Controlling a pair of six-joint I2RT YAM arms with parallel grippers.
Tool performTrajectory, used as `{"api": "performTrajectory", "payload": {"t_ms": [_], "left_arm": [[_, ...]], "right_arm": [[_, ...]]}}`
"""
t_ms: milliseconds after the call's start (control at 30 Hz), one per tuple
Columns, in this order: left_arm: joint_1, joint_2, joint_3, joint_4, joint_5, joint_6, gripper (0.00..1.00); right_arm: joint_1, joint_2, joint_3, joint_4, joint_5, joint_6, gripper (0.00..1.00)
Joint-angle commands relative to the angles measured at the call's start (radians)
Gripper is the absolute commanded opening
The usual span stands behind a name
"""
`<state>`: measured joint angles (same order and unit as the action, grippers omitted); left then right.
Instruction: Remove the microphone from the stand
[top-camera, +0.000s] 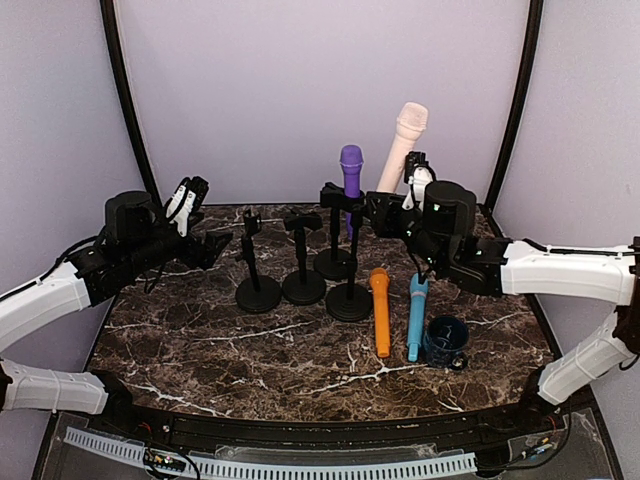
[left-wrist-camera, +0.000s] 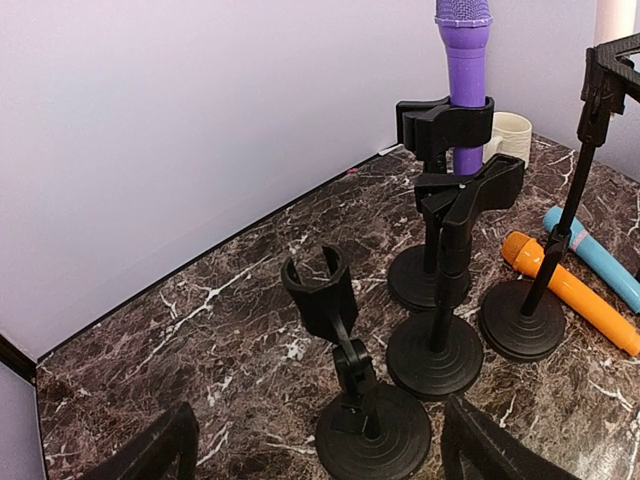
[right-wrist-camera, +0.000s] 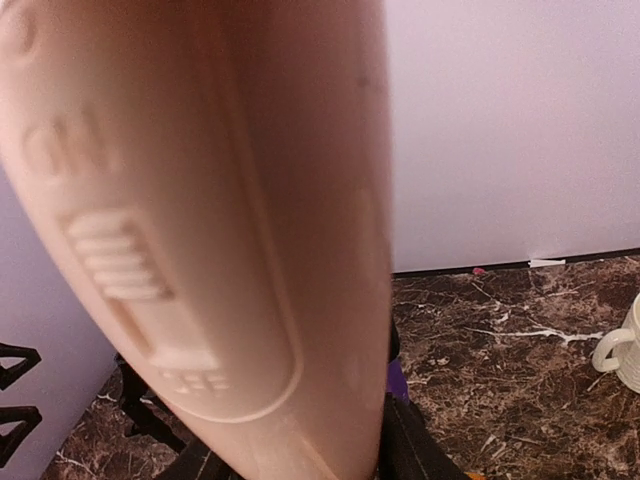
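Four black stands (top-camera: 258, 293) stood on the marble table (top-camera: 200, 340). The right gripper (top-camera: 385, 210) clenched the cream microphone (top-camera: 405, 140), tilted, above the stands; its moulded switch marks were too blurred to read. A purple microphone (top-camera: 351, 170) sat clipped in a rear stand. The left gripper (top-camera: 222, 243) hung spread wide, grasping nothing.

Overhead from behind — left wrist low, facing the same stands (left-wrist-camera: 435, 357) — right wrist tight against microphone (right-wrist-camera: 230, 200)
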<state>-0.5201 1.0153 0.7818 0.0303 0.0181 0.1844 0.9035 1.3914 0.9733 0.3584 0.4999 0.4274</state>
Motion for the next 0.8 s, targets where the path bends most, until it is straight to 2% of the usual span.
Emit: {"api": "performTrajectory", "payload": {"t_ms": [0,133,333,767], "left_arm": [[-0.006,-0.012,-0.009,0.022,-0.007,0.017,0.86],[-0.006,-0.012,-0.009,0.022,-0.006,0.019,0.86],[-0.007,-0.012,-0.01,0.023,-0.006,0.021,0.86],[-0.026,-0.028,-0.022,0.026,0.038,0.043,0.86]], "right_arm": [[0.006,-0.007,0.027,0.028,0.019,-0.008,0.35],[0.01,-0.022,0.028,0.036,-0.004,0.003,0.22],[0.03,-0.073,0.02,0.074,-0.06,0.043,0.13],[0.174,-0.051,0.038,0.166,-0.087,0.037,0.11]]}}
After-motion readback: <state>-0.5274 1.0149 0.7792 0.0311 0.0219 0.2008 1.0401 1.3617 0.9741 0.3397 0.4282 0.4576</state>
